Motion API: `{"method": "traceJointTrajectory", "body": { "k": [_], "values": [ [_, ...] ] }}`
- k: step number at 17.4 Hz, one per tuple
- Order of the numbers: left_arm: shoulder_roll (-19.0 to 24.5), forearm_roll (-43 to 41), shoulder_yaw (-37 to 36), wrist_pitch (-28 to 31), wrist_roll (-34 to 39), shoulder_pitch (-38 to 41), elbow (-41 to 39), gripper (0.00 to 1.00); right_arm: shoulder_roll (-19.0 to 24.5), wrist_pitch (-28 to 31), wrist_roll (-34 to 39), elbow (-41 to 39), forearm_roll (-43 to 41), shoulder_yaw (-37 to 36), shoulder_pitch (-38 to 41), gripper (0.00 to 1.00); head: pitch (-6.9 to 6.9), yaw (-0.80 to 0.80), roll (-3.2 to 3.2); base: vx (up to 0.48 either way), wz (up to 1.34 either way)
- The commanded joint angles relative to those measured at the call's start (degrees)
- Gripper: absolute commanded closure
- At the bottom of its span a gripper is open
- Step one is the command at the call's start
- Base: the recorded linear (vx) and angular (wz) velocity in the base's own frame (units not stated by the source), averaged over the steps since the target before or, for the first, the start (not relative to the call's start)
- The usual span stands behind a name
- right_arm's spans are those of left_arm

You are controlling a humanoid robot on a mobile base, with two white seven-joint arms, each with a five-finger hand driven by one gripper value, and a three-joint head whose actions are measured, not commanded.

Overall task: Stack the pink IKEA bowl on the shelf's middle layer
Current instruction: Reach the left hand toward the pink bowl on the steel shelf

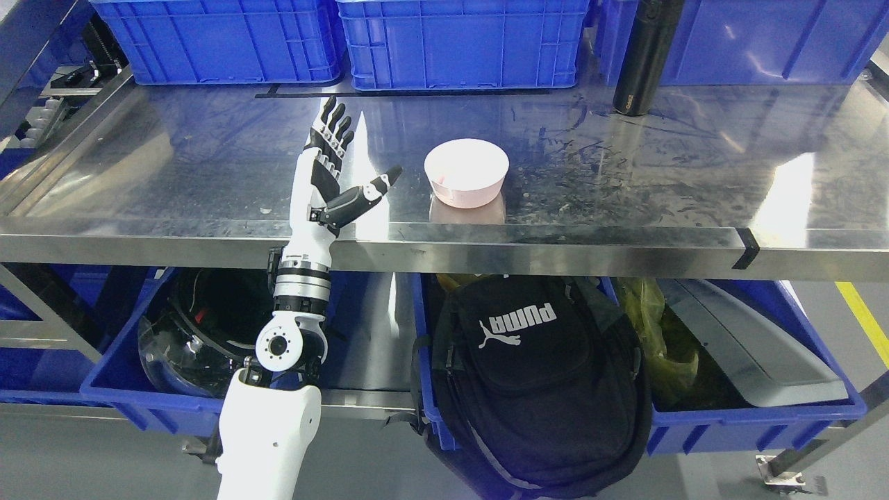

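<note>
A pink bowl [466, 173] stands upright on the steel shelf [208, 160], near its front edge at the middle. It looks like a stack of bowls, but I cannot tell how many. My left hand [345, 161] is over the shelf just left of the bowl, palm facing it. Its fingers [334, 125] are stretched out and the thumb points toward the bowl. It holds nothing and does not touch the bowl. The right arm is not in view.
Blue crates [462, 42] line the back of the shelf. A black bottle [642, 59] stands at the back right. Below, blue bins hold a helmet [201, 326], a black backpack [535, 382] and a grey panel [750, 347].
</note>
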Motion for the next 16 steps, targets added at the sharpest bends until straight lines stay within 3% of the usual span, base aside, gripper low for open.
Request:
{"method": "traceJointTrajectory", "body": {
  "k": [1, 4, 8, 10, 13, 16],
  "values": [
    [0.8, 0.0, -1.0, -0.1, -6.1, -0.4, 0.7, 0.00, -1.0, 0.0, 0.0, -1.0, 0.0, 0.0, 1.3, 0.00, 0.00, 0.00, 0.00, 0.000, 0.00],
    [0.9, 0.0, 0.3, -0.3, -9.0, -1.0, 1.5, 0.00, -1.0, 0.0, 0.0, -1.0, 0.0, 0.0, 1.3, 0.00, 0.00, 0.00, 0.00, 0.000, 0.00],
    [13.3, -2.5, 1.6, -0.2, -12.4, -8.2, 1.5, 0.00, -1.0, 0.0, 0.0, -1.0, 0.0, 0.0, 1.3, 0.00, 0.00, 0.00, 0.00, 0.000, 0.00],
    [17.2, -10.9, 0.9, 0.2, -15.7, -12.8, 1.6, 0.00, -1.0, 0.0, 0.0, -1.0, 0.0, 0.0, 1.3, 0.00, 0.00, 0.00, 0.00, 0.000, 0.00],
    [18.1, -28.0, -5.0, 1.9, -30.4, -18.4, 1.2, 0.00, -1.0, 0.0, 0.0, -1.0, 0.0, 0.0, 1.3, 0.00, 0.00, 0.00, 0.00, 0.000, 0.00],
    [18.5, -38.1, -7.1, 2.1, -38.5, -19.6, 0.4, 0.04, -1.0, 0.0, 0.0, -1.0, 0.0, 0.0, 1.3, 0.00, 0.00, 0.00, 0.00, 0.000, 0.00]
  ]
}}
